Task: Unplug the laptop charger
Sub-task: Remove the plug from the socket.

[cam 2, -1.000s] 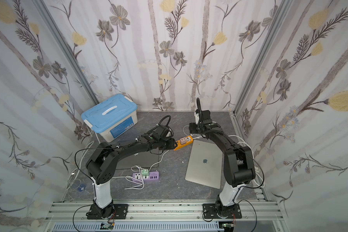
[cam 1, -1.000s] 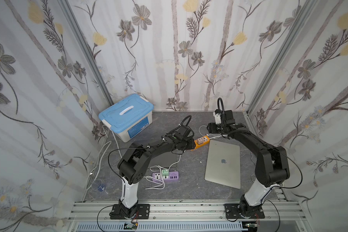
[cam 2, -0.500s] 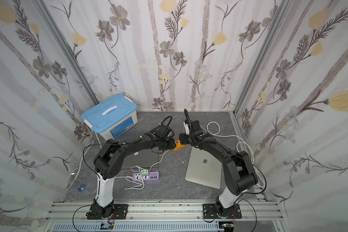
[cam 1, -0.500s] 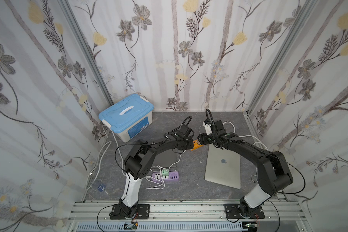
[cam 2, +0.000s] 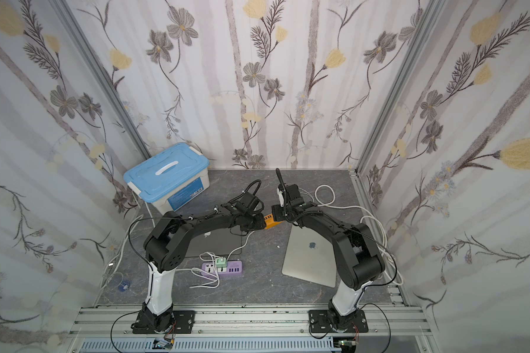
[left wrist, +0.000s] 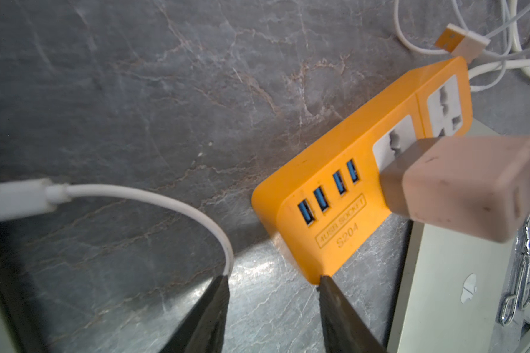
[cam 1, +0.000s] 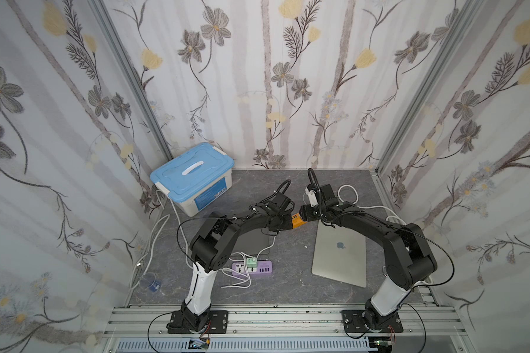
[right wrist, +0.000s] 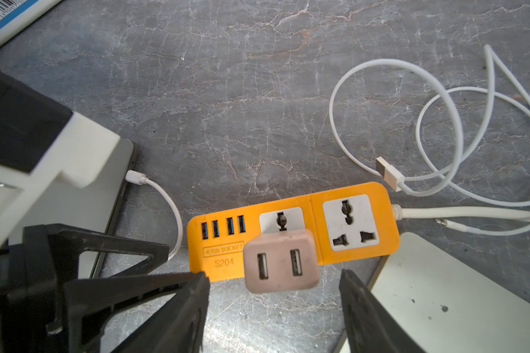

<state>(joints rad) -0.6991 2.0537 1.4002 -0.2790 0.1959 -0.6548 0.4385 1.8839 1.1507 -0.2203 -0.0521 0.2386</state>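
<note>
A beige charger block (right wrist: 280, 264) with two empty USB ports is plugged into the orange power strip (right wrist: 224, 262) on the grey floor, in both wrist views (cam 1: 297, 220) (cam 2: 270, 220). My right gripper (right wrist: 274, 273) is open, a finger on each side of the charger block (left wrist: 459, 189) without touching it. My left gripper (left wrist: 274, 281) is open over bare floor, one fingertip (left wrist: 326, 284) against the strip's (left wrist: 334, 195) near corner. A white cable (right wrist: 135, 177) is plugged into the dark laptop (cam 1: 254, 241).
A silver laptop (cam 1: 340, 253) lies beside the strip under my right arm. A loose white USB cable (right wrist: 389, 174) coils behind it. A purple power strip (cam 1: 254, 267) with a green adapter (cam 1: 251, 261) sits near the front. A blue-lidded box (cam 1: 193, 177) stands at back left.
My right gripper has come forward and left from the back of the floor to stand over the orange strip's charger block. The left arm has barely moved.
</note>
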